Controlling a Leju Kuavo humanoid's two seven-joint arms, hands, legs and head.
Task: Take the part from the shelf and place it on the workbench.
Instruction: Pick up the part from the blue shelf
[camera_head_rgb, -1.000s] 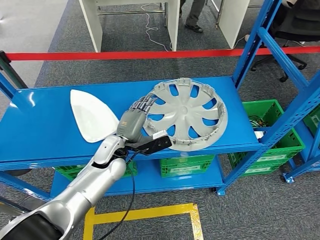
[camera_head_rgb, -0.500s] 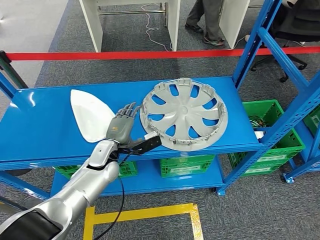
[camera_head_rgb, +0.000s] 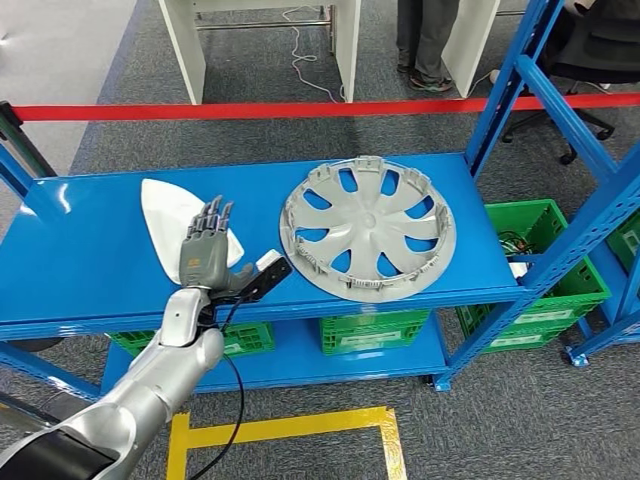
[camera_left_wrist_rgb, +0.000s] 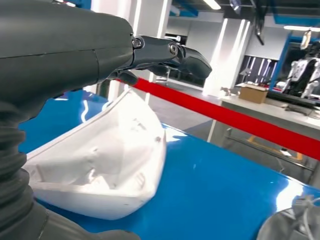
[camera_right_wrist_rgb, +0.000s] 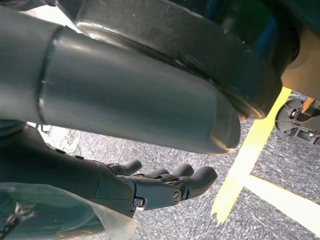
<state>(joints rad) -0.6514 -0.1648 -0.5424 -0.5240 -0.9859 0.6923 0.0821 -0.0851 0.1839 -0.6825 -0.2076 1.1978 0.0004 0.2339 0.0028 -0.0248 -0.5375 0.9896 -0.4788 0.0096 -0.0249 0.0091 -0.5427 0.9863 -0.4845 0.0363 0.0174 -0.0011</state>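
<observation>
On blue shelf (camera_head_rgb: 90, 270): white part (camera_head_rgb: 177, 232) lies flat at left, grey hubcap (camera_head_rgb: 367, 227) beside it at right, the two apart. Left hand (camera_head_rgb: 205, 252) hovers over white part's near edge, fingers spread, holding nothing; contact with part not clear. Right hand (camera_right_wrist_rgb: 151, 187) hangs above carpet with yellow floor tape (camera_right_wrist_rgb: 241, 165), fingers loosely extended, empty.

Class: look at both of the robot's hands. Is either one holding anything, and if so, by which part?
Nothing is held. The left hand hovers open over the white part on the shelf. The right hand hangs over the floor, fingers apart, with nothing in it.
</observation>
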